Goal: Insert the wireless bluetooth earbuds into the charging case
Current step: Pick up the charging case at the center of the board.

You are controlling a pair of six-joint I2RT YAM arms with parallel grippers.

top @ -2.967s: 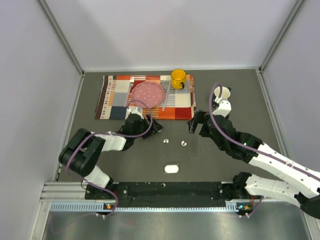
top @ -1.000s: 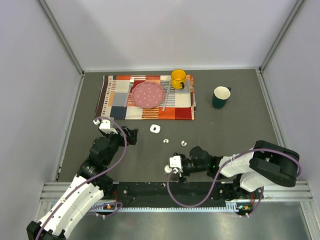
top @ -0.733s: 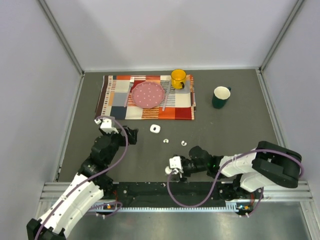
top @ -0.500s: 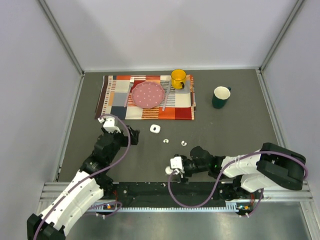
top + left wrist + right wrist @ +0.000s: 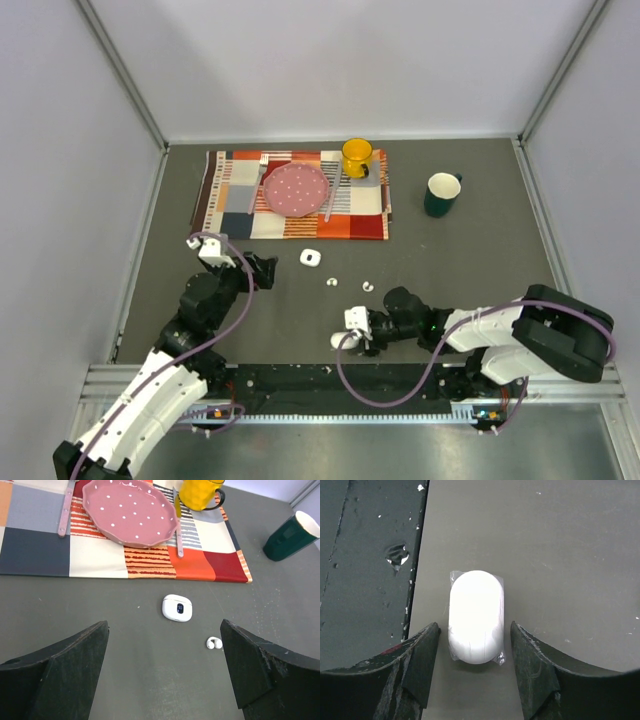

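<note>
My right gripper (image 5: 475, 632) is down low at the near edge of the bench (image 5: 480, 260), about midway along it. Its two fingers stand either side of the oval charging case (image 5: 476, 615), which lies flat with its long axis pointing away from the wrist. I can see a thin strip of bare bench on each side, so the jaws are open around the case and are not pressing on it. A bit of clear film shows at the case's corners, and the dark rail along the near edge runs just beside it. My left gripper (image 5: 164, 626) hangs over the left half of the bench with its jaws spread wide and nothing between them. It faces a second case (image 5: 176, 608), a small white one with a dark display, which lies just off the near edge of the placemat (image 5: 230, 190) towards its right corner. Two earbuds (image 5: 332, 283) lie loose on the bare bench between the two cases, a little apart from each other and touching neither case. My left wrist camera catches only one of them, near the second case. I cannot make out any other earbuds from here. On the placemat are a pink dotted plate (image 5: 296, 189) and a yellow mug (image 5: 357, 155). A dark green cup (image 5: 440, 194) stands alone towards the far right corner.
</note>
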